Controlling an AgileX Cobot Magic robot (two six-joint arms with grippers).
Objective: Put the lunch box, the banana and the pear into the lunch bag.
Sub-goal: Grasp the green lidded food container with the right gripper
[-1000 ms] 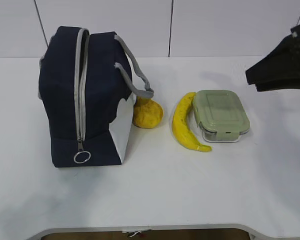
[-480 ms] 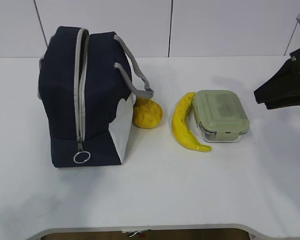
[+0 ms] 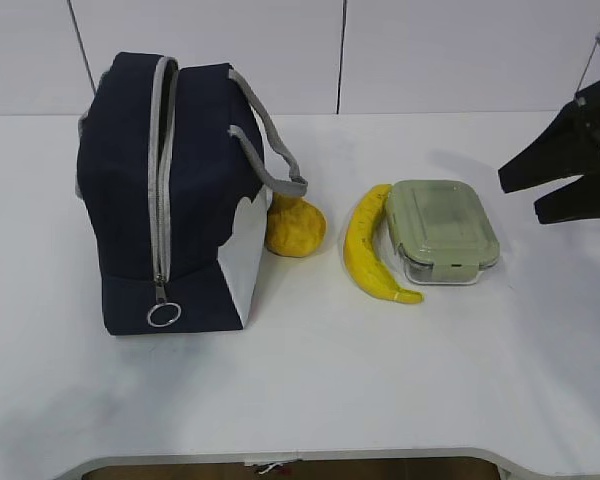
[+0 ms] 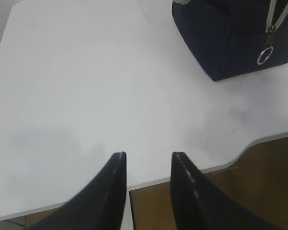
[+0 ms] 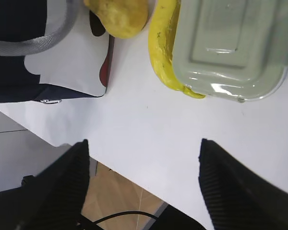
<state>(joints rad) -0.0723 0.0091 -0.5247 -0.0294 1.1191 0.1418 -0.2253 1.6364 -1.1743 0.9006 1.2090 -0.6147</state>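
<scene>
Hovering wide-open right pincer (image 3: 568, 190) just right of lunch box (image 3: 441, 230); left pincer (image 4: 148, 165) gaping narrowly, empty, farther away.

Banana (image 3: 372, 247) crowds lunch box (image 3: 442, 232) left.

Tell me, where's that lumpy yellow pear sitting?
In the exterior view, the lumpy yellow pear sits mid-table against the navy fabric lunch bag's right side, left of the curved banana.

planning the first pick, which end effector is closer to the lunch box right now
Right. The right end effector hangs open just off the lunch box's right side. The left end effector is out beyond the lunch bag, over bare table.
</scene>
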